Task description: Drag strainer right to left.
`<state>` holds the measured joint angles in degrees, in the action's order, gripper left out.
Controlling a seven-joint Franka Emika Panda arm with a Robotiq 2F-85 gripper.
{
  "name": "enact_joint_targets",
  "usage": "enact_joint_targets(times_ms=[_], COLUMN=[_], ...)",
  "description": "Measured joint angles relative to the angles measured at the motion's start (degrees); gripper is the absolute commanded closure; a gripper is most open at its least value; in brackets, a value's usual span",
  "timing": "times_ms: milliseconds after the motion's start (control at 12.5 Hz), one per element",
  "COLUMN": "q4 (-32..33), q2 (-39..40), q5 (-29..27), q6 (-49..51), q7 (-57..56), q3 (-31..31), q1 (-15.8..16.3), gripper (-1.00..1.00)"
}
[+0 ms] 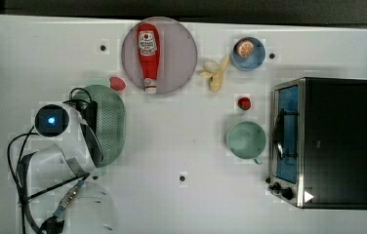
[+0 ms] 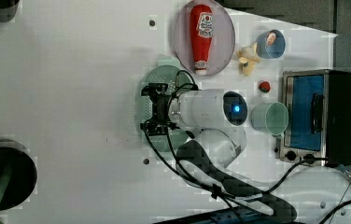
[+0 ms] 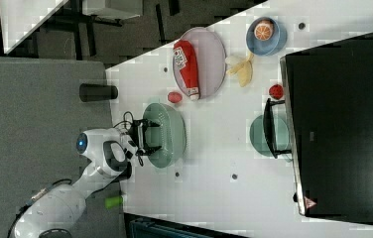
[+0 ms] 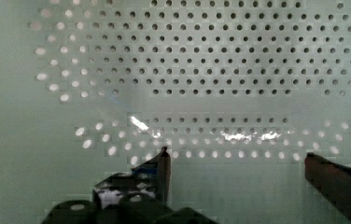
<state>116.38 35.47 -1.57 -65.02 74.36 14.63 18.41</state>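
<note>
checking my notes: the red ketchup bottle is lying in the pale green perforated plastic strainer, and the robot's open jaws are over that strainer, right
Not quite. The red ketchup bottle lies on the round grey-purple plate, not in the pale green perforated plastic strainer, as the top view shows. The rest holds: the gripper is over that strainer with its jaws open.

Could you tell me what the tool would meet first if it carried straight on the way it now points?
Most likely the strainer's perforated inside; the open tool points into it, with nothing between.
</note>
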Motion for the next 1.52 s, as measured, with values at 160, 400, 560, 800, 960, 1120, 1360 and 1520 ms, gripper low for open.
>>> enact_joint_targets(times_ms=[160,400,560,800,960,1120,1360,1520], q4=[-1.79,-4.59,-6.15,-7.67,-8.0,-7.89,-7.78,-7.39], q2=[0.67,2.66,4.11,4.59,4.62,4.64,2.77,-1.54], q5=[-0.11,-0.42,0.24,-0.02,-0.88,-0.48,0.2,0.08], q6=[1.51,1.45,1.9,0.56,0.95,2.01,13.43,20.93], q7=[1.73,4.03,5.26,6.71,7.61,7.67,6.49,1.45], q3=[-0.85,-1.16,-0.48,-0.15,-0.5,-0.33,0.25,-0.32], q1=[1.92,3.66,4.29,6.85,8.62,8.97,8.57,8.42], gripper=[-1.0,-1.0,-1.0,-1.0,-1.0,-1.0,-1.0,-1.0])
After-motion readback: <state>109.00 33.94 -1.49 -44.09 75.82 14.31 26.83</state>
